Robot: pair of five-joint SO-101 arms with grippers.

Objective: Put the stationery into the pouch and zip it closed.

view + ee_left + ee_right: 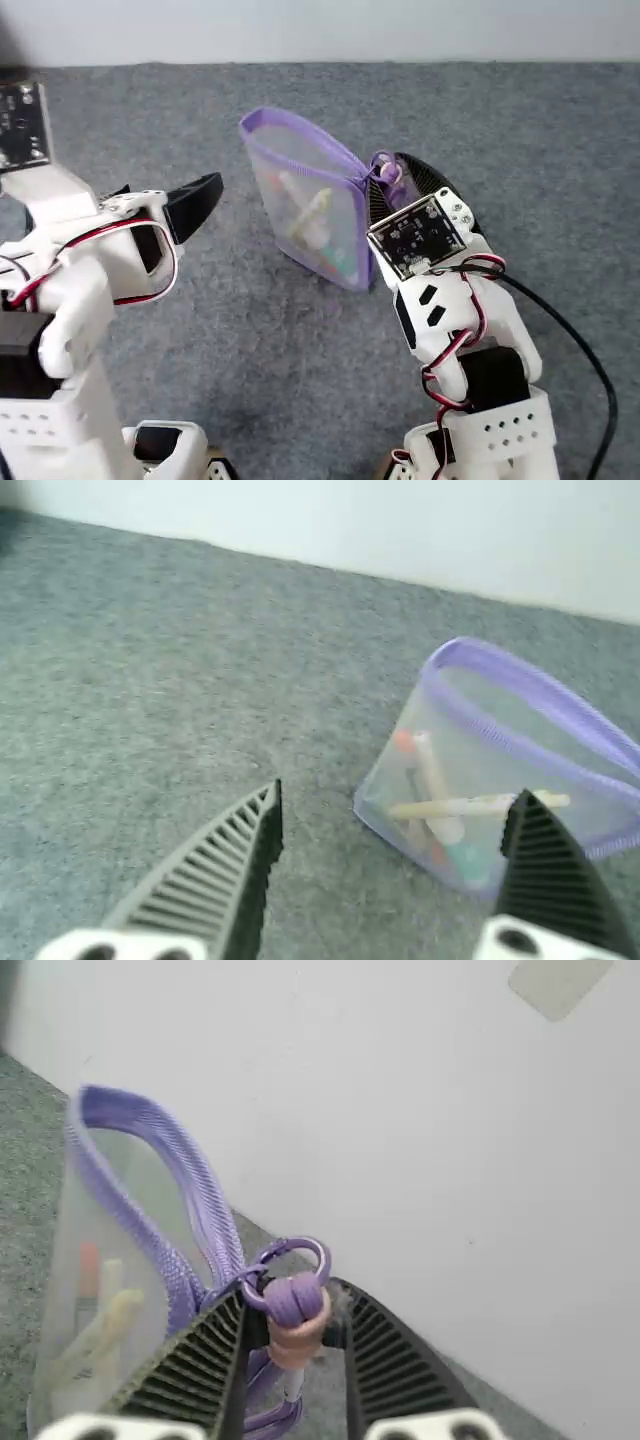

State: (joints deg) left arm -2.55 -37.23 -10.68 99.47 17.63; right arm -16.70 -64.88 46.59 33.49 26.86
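Right wrist view: right hand (290,1308) pinches the zipper pull (296,1322); pouch (305,215) stands on the tabletop (300,380), stationery (312,222) inside; left hand (397,798) spread, apart from it; brace the pouch's far end, then draw the pull straight along the zip.

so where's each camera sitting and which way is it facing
high view: fixed above the table, looking down on the pouch; left arm and right arm show
left wrist view: on the left arm, facing the pouch; left hand shows open
right wrist view: on the right arm, facing the wall; right hand grips the zip pull
shared: all three show the pouch
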